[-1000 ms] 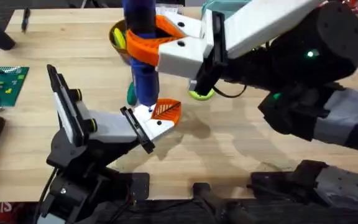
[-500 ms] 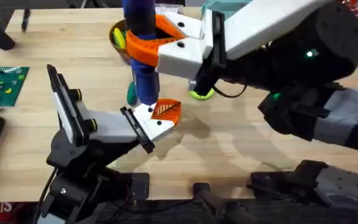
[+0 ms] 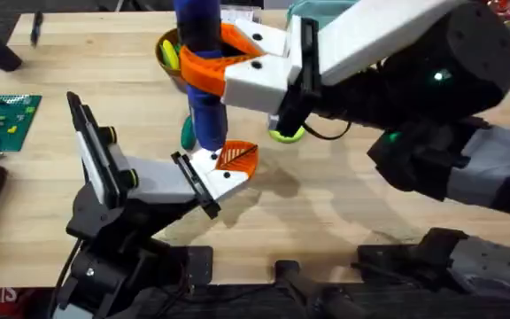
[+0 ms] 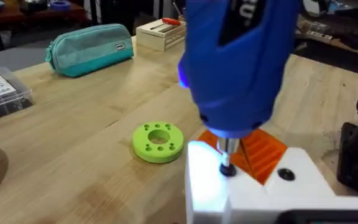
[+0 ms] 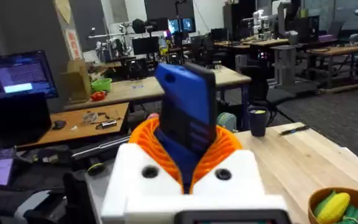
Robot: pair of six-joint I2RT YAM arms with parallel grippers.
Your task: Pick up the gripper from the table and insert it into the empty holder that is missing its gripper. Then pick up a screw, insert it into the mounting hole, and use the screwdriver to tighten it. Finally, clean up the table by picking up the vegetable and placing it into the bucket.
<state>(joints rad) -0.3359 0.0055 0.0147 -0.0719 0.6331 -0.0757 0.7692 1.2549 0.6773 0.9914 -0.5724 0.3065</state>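
Screwdriver (image 3: 204, 84): blue, upright, clamped in my right gripper (image 3: 228, 66) between its orange pads.

Overhead: the tool's long axis runs straight down onto the small gripper (image 3: 228, 161), which sits seated at the end plate of the holder (image 3: 144, 182). Right arm is the nearer one; it reaches across from the right.

Left wrist: the steel bit (image 4: 227, 155) meets a dark screw head on the white piece, orange ribbed pad just behind it. Left gripper's fingers: closed.

Right wrist: the screwdriver's top end stands up between the white fingers, squeezed tight.

Judgement: bit and hole look aligned; I must keep the driver vertical.
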